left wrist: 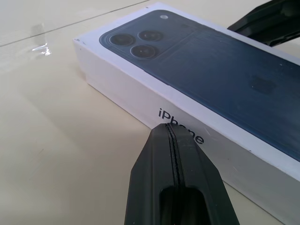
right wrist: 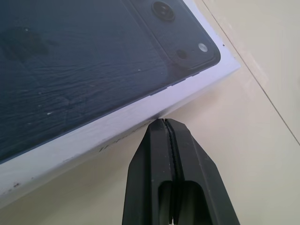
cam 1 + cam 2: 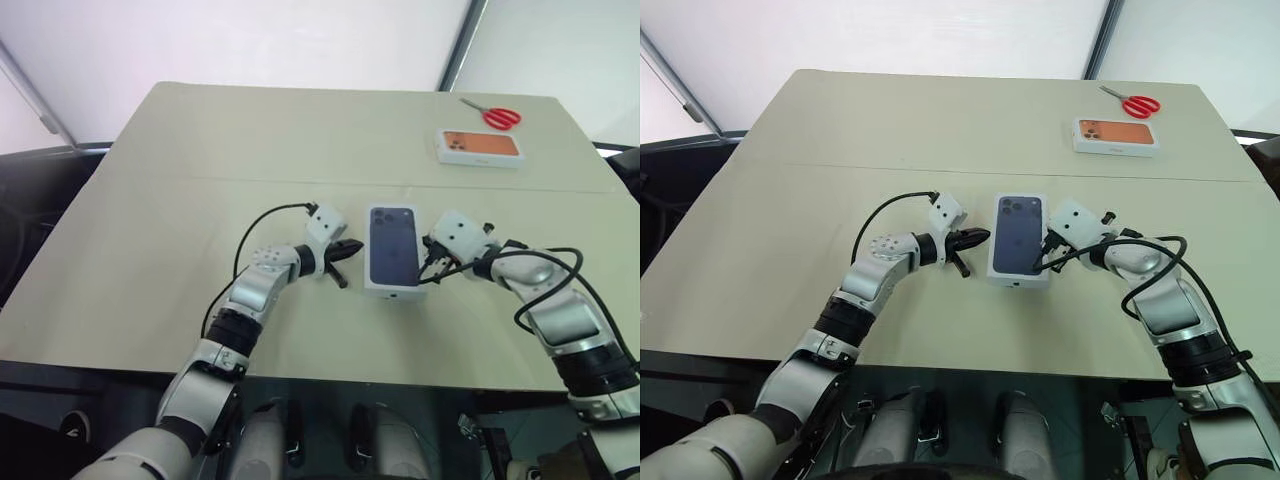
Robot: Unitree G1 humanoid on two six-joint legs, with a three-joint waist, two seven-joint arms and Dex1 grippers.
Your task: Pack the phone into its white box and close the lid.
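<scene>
Left gripper [image 3: 346, 250], two black plastic fingers pressed together with nothing between them, tip at the left long side of the closed box. Right gripper [image 3: 428, 262], fingers likewise pinched together on nothing, tip against the right long side.

Between them, near the middle of the matte beige desk [image 3: 150, 200], the white rectangular cardboard lid [image 3: 392, 248] with a dark blue phone picture sits flat over its base; side wall smooth, printed grey lettering.

Towards the far right corner: white box with an orange phone picture [image 3: 479, 146], then red-handled scissors [image 3: 494, 115].
</scene>
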